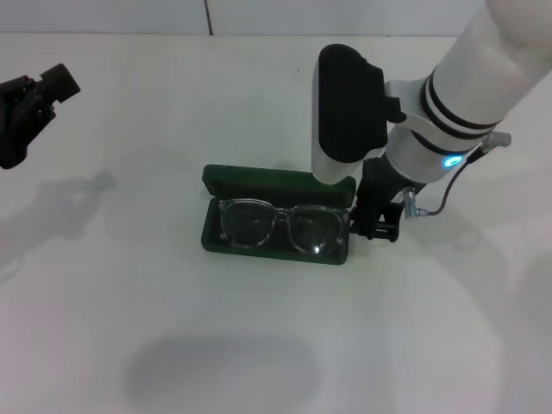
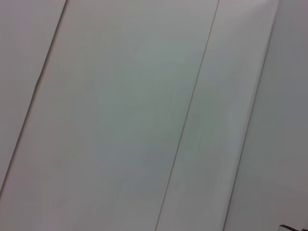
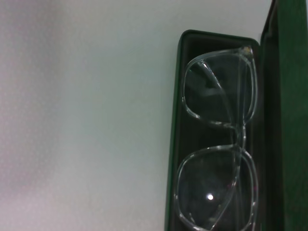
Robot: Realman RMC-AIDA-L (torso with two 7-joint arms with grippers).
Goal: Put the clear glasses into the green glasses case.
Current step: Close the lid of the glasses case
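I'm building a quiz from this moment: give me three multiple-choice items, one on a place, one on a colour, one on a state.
1. Where are the clear glasses?
A. on the table beside the case
B. inside the green glasses case
C. in the left gripper

2. The case's outside is:
A. red
B. white
C. dark green

3. The case lid is:
A. open
B. shut
C. detached

Answers: 1 B, the head view shows them lying in the tray; 2 C, the rim is green; 3 A, the lid stands up behind the tray, with the right gripper at its end and the left gripper parked far off.
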